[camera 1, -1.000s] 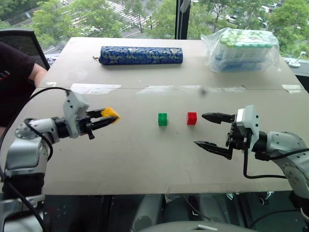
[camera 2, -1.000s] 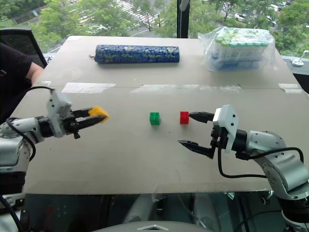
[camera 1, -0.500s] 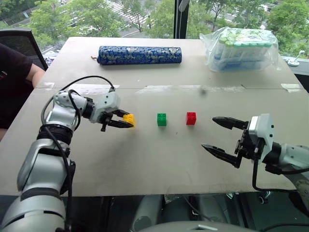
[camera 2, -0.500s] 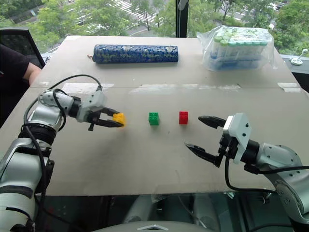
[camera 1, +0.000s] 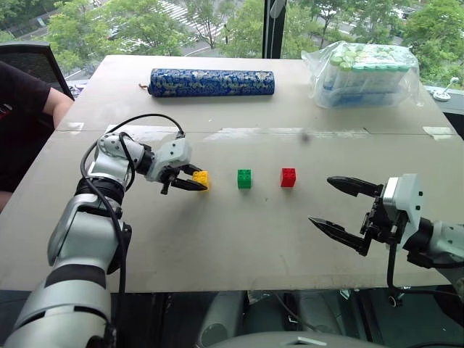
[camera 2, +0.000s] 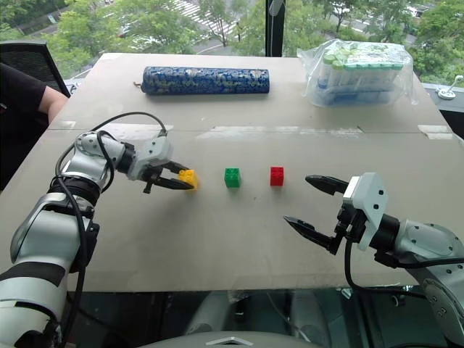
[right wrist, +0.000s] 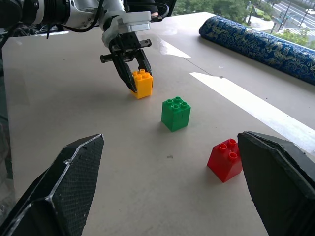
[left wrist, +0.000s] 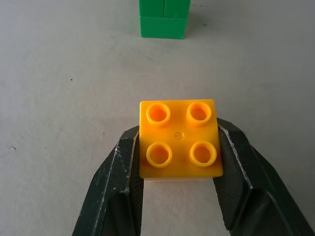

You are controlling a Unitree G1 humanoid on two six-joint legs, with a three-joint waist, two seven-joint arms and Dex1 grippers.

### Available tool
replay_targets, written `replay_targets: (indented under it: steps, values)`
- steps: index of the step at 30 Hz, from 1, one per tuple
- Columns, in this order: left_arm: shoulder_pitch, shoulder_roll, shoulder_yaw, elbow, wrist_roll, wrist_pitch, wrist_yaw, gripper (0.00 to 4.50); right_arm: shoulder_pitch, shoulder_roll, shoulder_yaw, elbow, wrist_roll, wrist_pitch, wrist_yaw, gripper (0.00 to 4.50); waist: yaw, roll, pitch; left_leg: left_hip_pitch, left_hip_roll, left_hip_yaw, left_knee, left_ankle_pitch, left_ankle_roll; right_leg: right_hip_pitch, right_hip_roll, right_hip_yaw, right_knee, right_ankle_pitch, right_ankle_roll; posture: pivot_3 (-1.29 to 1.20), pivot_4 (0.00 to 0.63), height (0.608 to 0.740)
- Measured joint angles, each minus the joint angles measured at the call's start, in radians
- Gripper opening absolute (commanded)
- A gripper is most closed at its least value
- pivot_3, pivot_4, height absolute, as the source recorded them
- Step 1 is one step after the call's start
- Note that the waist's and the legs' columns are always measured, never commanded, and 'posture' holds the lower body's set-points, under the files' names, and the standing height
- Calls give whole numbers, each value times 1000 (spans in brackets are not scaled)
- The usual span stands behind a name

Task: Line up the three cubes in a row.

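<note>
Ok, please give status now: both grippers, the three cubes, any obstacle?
Left gripper shut on yellow cube, at table level beside green cube. Right gripper open, empty. Red cube in line. No obstacle.

No text, label, brand, number or sign can be read in any of the views.
</note>
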Motion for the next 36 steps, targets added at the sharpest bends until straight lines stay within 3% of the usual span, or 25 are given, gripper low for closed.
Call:
replay_targets:
  steps: [6,12,13,19,22,25,28,32,36]
  values:
    - [-11,-19,30,26,43,-16,3,1308,15,-14,-5,-17,13,14,-6,4500,0,0,0,0,0,-1,1,0,0,1,0,-1,0,0,0,0,150,740]
    - [-29,-25,39,47,100,-24,27,4213,23,-29,-9,-19,26,16,-6,4500,0,0,0,0,0,-1,3,0,0,2,0,-2,0,0,0,0,150,740]
    - [-29,-26,39,47,101,-25,27,4372,23,-29,-10,-19,26,16,-6,4500,0,0,0,0,0,-2,3,0,0,2,0,-2,0,0,0,0,150,740]
    - [-24,-27,104,22,61,-1,10,4372,31,-34,-25,-20,34,16,-8,4500,-1,0,0,0,0,-2,4,0,0,2,0,-2,1,0,0,0,150,740]
    - [48,28,157,-101,-27,64,1,4372,71,-34,-48,-28,33,16,-15,4500,-7,0,0,0,0,-2,3,0,0,2,0,-1,1,0,0,0,150,740]
    - [243,109,246,-361,-111,209,22,4372,128,-35,-72,-23,19,13,-11,4500,-25,1,0,0,0,-2,2,0,0,2,-1,0,1,0,0,0,150,740]
    - [607,165,392,-767,-210,448,164,4372,184,-28,-110,2,3,2,1,4500,-37,2,0,2,1,-1,-1,0,0,0,-1,3,0,-1,-3,0,150,740]
    - [979,135,588,-1154,-336,713,359,4372,227,-14,-138,52,-25,-28,11,4500,-22,2,0,3,1,-1,-2,-3,-5,2,-1,3,0,-3,-3,0,150,740]
    - [1133,73,703,-1363,-447,865,490,4372,267,-5,-142,108,-80,-72,33,4500,7,3,-2,3,1,-1,-2,-3,-5,3,-1,3,0,-5,0,0,150,740]
